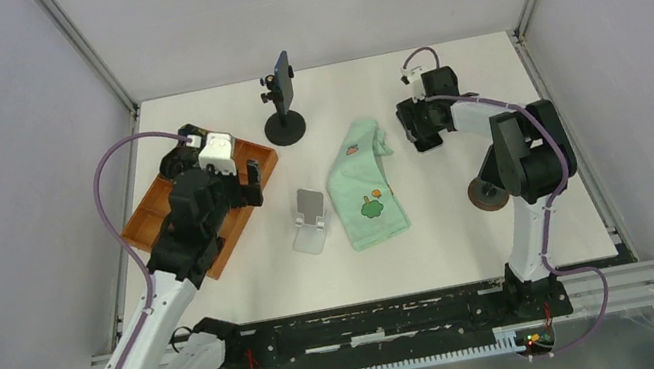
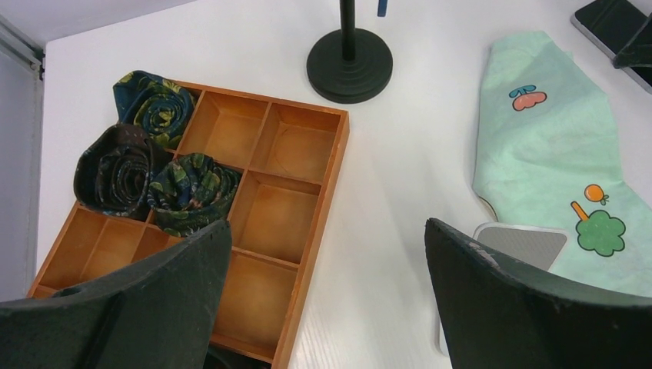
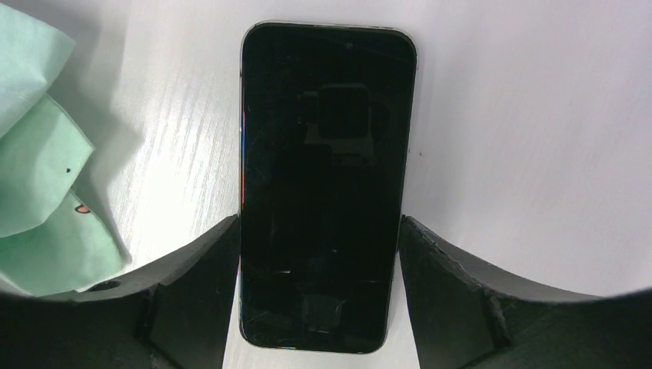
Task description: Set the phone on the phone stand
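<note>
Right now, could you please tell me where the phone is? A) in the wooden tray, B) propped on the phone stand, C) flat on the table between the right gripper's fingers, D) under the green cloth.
C: the right wrist view shows the phone lying flat on the table, with a finger of the right gripper on either side.

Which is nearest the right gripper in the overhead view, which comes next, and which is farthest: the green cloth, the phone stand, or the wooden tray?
Measured from the right gripper in the overhead view:
1. green cloth, just to the gripper's left.
2. phone stand, past the cloth's far edge, near the middle.
3. wooden tray, farthest, over on the far left side.
</note>
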You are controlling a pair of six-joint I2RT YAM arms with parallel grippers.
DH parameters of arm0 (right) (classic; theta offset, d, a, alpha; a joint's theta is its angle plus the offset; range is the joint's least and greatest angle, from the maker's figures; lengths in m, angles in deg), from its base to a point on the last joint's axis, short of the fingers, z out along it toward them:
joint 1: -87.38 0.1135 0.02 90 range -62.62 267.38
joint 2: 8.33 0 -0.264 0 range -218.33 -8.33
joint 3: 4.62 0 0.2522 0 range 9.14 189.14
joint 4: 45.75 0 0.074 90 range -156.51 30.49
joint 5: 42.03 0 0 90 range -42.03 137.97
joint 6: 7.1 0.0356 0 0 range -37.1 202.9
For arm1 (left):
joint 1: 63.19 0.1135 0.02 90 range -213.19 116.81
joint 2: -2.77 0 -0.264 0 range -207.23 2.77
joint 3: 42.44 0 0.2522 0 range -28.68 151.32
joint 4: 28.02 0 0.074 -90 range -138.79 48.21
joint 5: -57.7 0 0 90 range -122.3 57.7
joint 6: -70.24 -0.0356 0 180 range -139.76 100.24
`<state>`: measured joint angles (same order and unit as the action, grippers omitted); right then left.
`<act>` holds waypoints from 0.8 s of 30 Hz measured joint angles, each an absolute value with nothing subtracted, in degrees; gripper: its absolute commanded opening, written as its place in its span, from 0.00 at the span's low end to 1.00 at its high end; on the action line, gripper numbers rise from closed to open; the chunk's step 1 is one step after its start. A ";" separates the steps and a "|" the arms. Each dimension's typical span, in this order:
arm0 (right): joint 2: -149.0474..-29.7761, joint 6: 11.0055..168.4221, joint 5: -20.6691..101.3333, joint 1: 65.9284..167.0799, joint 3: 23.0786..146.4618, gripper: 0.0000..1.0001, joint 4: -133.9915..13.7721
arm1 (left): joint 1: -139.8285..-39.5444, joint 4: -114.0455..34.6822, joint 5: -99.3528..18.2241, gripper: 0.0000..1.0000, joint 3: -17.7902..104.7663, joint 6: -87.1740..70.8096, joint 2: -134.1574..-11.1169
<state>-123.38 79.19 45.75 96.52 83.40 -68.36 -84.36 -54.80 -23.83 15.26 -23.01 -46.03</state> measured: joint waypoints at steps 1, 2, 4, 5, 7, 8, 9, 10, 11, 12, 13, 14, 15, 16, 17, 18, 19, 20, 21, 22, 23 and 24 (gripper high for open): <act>-123.13 79.13 45.51 96.46 83.02 0.47 -68.05 | -84.36 -54.80 -23.86 0.99 15.20 -23.01 -46.20; -122.78 79.06 45.23 96.35 82.41 0.46 -67.74 | -84.36 -54.84 -24.01 0.98 15.15 -23.01 -46.38; -122.02 79.04 44.73 96.15 81.47 0.44 -67.72 | -84.36 -54.84 -24.93 0.98 15.09 -22.96 -46.35; -121.43 79.06 44.12 95.98 80.73 0.42 -67.85 | -84.36 -54.76 -25.69 0.98 15.09 -22.90 -46.31; -120.32 79.35 43.20 95.63 79.53 0.40 -68.27 | -84.36 -54.52 -27.24 0.97 15.09 -21.70 -46.27; -119.68 79.65 42.56 95.43 78.91 0.39 -68.42 | -84.36 -54.41 -28.25 0.97 15.09 -21.04 -46.22; -118.94 80.07 41.78 95.15 78.26 0.38 -68.66 | -84.36 -54.17 -30.19 0.96 15.09 -19.38 -46.11; -118.26 80.33 40.88 94.84 77.71 0.38 -68.81 | -84.29 -53.86 -31.57 0.96 15.09 -17.85 -46.00; -117.69 80.90 39.92 94.58 77.28 0.38 -68.86 | -84.27 -53.51 -33.14 0.95 15.09 -16.23 -45.87; -116.93 81.77 38.48 94.21 76.71 0.37 -68.86 | -84.27 -53.12 -35.07 0.95 15.09 -13.87 -45.68; -116.40 82.34 37.49 93.95 76.38 0.37 -68.86 | -84.27 -52.70 -36.71 0.94 15.11 -11.51 -45.57; -115.97 82.89 36.68 93.77 76.14 0.37 -68.88 | -84.27 -52.31 -38.06 0.94 15.17 -9.39 -45.50; -115.31 83.78 35.24 93.53 75.77 0.37 -68.86 | -84.27 -51.59 -40.03 0.94 15.26 -6.09 -45.48; -114.81 84.51 34.19 93.36 75.55 0.37 -68.88 | -84.27 -51.04 -41.08 0.93 15.28 -3.97 -45.48; -114.28 85.29 32.88 93.20 75.31 0.37 -68.77 | -84.33 -50.15 -42.67 0.93 15.28 -0.78 -45.46; -113.89 85.99 31.79 93.16 75.13 0.37 -68.64 | -84.44 -49.32 -43.68 0.93 15.26 1.38 -45.44; -113.52 86.69 30.70 93.07 74.96 0.36 -68.46 | -84.75 -48.13 -44.84 0.92 15.17 4.03 -45.39; -113.15 87.48 29.54 92.96 74.74 0.36 -68.25 | -85.32 -46.63 -45.43 0.92 14.96 6.54 -45.28; -112.75 88.16 28.33 92.92 74.48 0.36 -67.94 | -86.13 -45.27 -45.69 0.92 14.63 8.64 -45.15; -112.36 88.94 27.20 92.87 74.17 0.36 -67.66 | -87.46 -43.83 -45.67 0.92 14.17 10.65 -45.02; -111.90 89.75 25.97 92.87 73.80 0.36 -67.28 | -89.54 -42.58 -45.06 0.92 13.71 12.53 -44.91; -111.44 90.56 24.90 92.87 73.49 0.36 -67.00 | -92.25 -41.45 -44.07 0.93 13.32 14.11 -44.91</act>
